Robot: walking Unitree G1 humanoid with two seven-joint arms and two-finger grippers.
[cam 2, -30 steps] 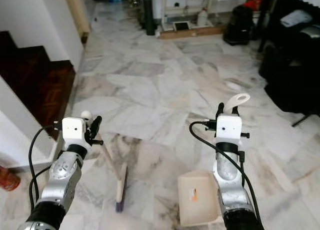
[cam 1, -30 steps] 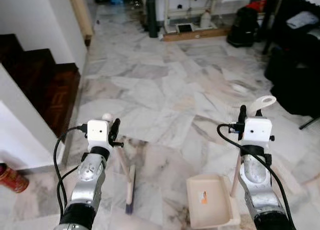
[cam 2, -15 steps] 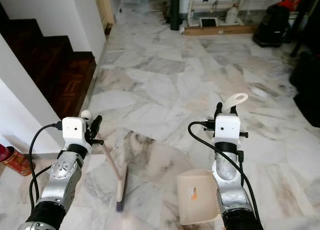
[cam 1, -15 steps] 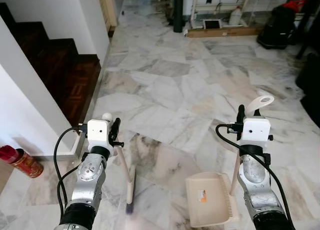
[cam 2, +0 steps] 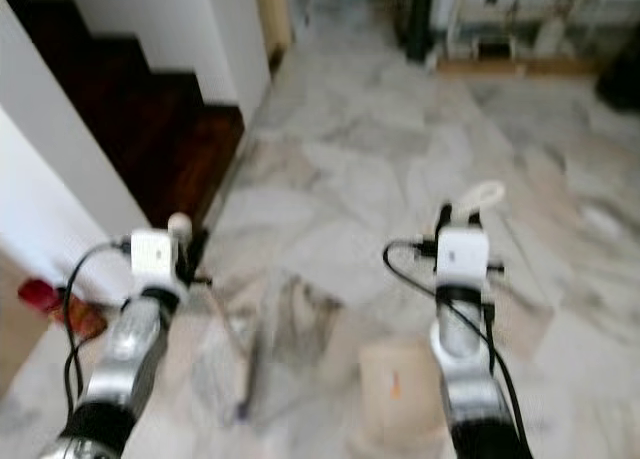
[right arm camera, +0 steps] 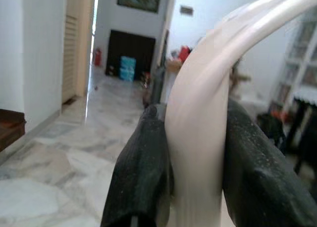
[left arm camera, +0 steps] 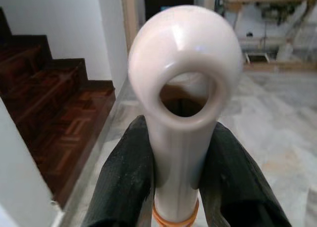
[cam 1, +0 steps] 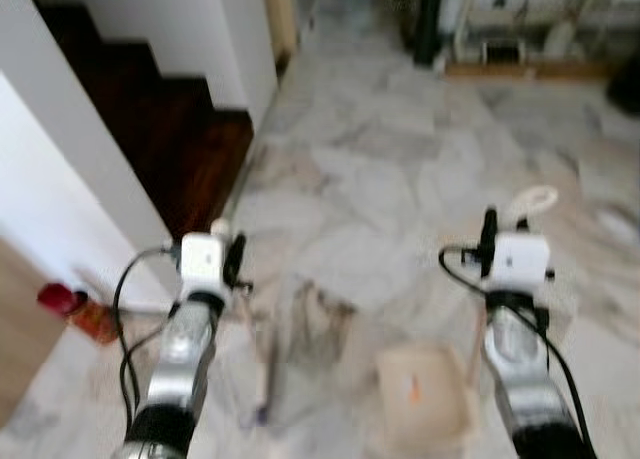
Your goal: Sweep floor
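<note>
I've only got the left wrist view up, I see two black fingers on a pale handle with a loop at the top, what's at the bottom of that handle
Observer: A broom head. The left end effector holds the broom handle near its top, and the broom head sits low at the marble floor, blurred.
Operator: And the other arm?
Observer: The right end effector is shut on the dustpan handle.
Operator: Where's the pan itself?
Observer: The dustpan is low in front of the right arm, to the right of the broom head.
Operator: Anything near the broom side?
Observer: A red can stands by the white wall, left of the left arm.
</note>
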